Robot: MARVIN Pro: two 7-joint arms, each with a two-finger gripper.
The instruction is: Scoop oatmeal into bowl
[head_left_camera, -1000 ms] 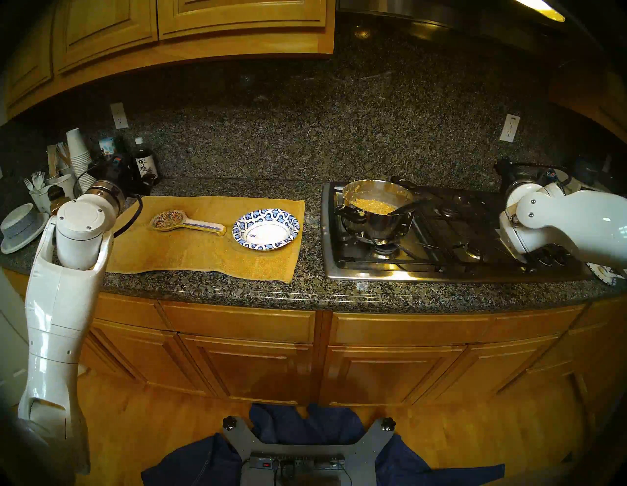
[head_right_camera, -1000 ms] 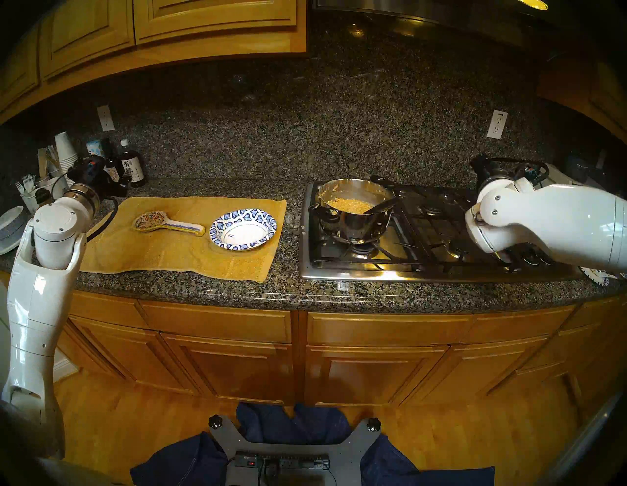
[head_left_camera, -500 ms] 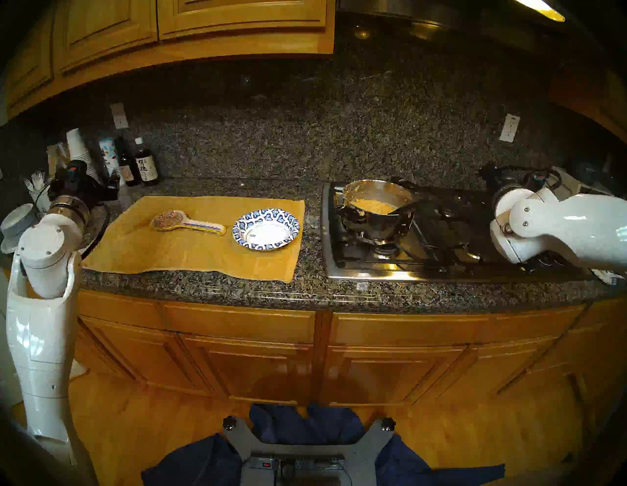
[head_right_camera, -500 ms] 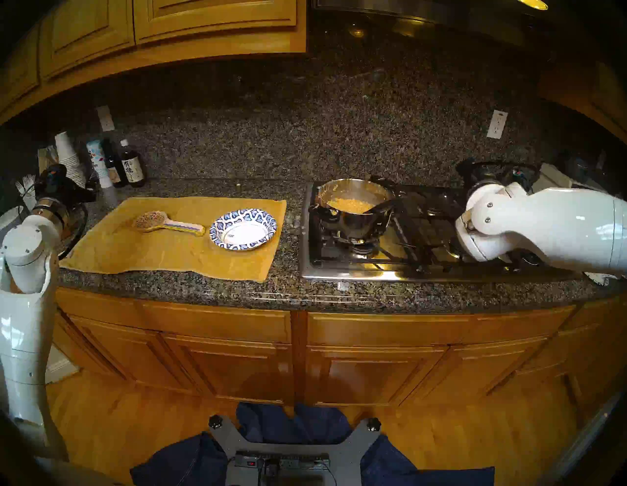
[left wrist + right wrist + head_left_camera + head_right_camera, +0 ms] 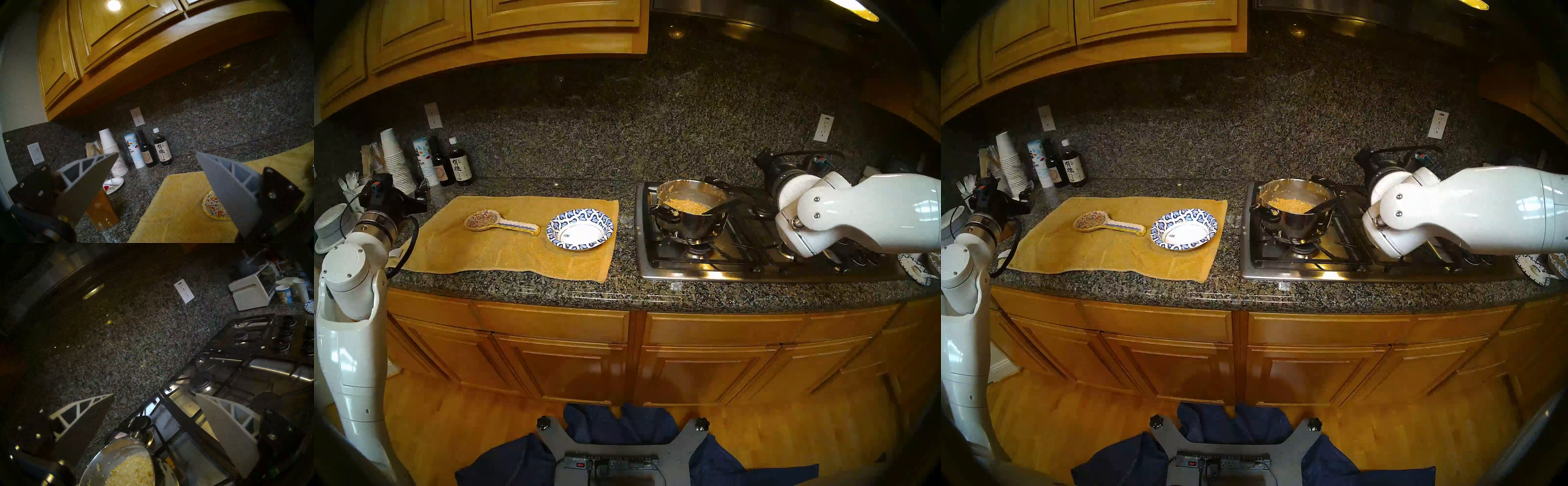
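The oatmeal (image 5: 687,205) is a tan-yellow mush in a steel pot (image 5: 690,227) on the stove's left burner, with a dark spoon (image 5: 719,207) leaning in it. It also shows in the right wrist view (image 5: 132,472). The blue-and-white paper bowl (image 5: 580,229) sits empty on a yellow towel (image 5: 517,258), left of the stove. My right gripper (image 5: 154,394) is open and empty, above and behind the pot's right side. My left gripper (image 5: 156,153) is open and empty at the towel's far left, away from the bowl.
A colourful spoon rest (image 5: 500,222) lies on the towel left of the bowl. Bottles (image 5: 460,166), stacked paper cups (image 5: 395,159), grey bowls (image 5: 332,227) and an amber jar (image 5: 102,212) crowd the left. A white toaster (image 5: 251,292) stands beyond the stove grates (image 5: 755,237).
My left arm has drawn back to the left, uncovering the towel's left end. My right arm has swung left toward the pot. Both grippers stay empty.
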